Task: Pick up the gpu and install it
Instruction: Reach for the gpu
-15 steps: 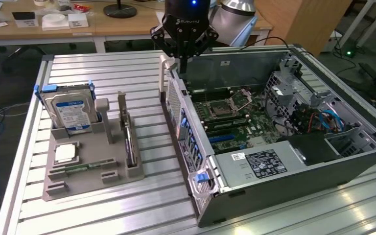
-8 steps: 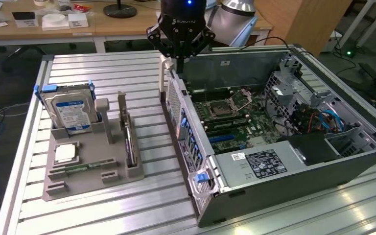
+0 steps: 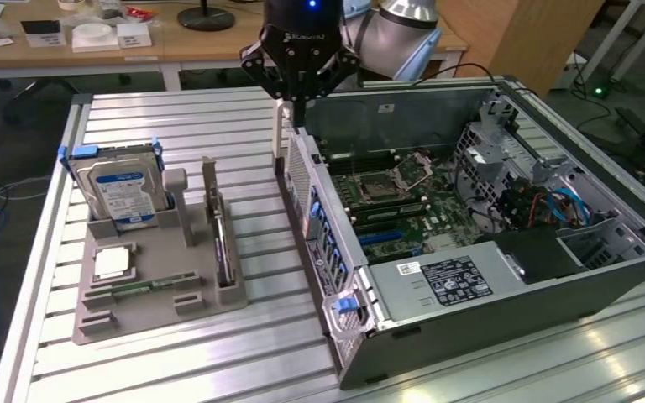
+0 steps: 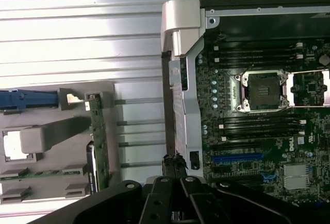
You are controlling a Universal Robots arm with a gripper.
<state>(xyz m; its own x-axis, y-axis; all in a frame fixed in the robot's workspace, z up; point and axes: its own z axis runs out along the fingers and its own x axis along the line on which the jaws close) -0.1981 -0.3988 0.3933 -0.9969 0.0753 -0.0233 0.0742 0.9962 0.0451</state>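
The gpu [image 3: 221, 239] is a thin dark card standing on edge in the grey holder [image 3: 144, 323], at the holder's side nearest the computer case [image 3: 502, 302]. In the wrist view the gpu [image 4: 98, 136] shows edge-on with its small parts visible. My gripper [image 3: 289, 102] hangs shut over the far end of the case's rear wall, up and to the exterior view's right of the card and apart from it. The wrist view has the gripper [image 4: 172, 165] closed, with no card between the fingers. The motherboard [image 3: 401, 201] lies exposed in the open case, with a blue slot [image 4: 234, 158] on it.
The holder also carries a silver hard drive [image 3: 121, 189] in blue rails, a processor [image 3: 113, 262] and a green memory stick [image 3: 144, 287]. The case's rear wall [image 3: 322, 243] rises between holder and motherboard. A desk with small items [image 3: 98, 38] stands behind the slatted metal table [image 3: 188, 369].
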